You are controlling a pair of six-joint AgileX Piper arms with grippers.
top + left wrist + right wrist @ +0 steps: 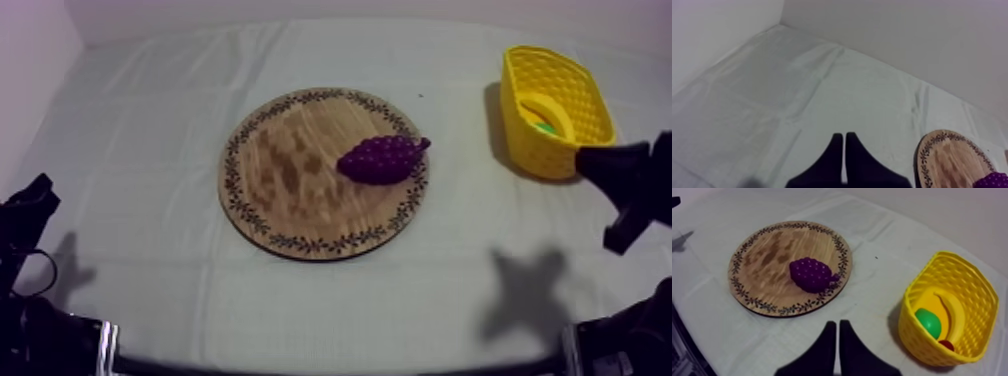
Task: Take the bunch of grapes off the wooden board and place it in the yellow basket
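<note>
Since the bunch of grapes (381, 159) lies on the wooden board (285, 195) at its side toward the yellow basket (556, 158), the right claw (837, 338) is nearer than the left claw (844, 150), both pinched narrow, empty.

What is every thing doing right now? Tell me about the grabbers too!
wooden board: flat on the cloth
bunch of grapes: lying on the wooden board near its rim
yellow basket: upright, holding a banana, a pear, a small red fruit
left gripper: shut on nothing
right gripper: shut on nothing

Left pincer (844, 136) and right pincer (837, 323) each lie closed as narrow wedges.
</note>
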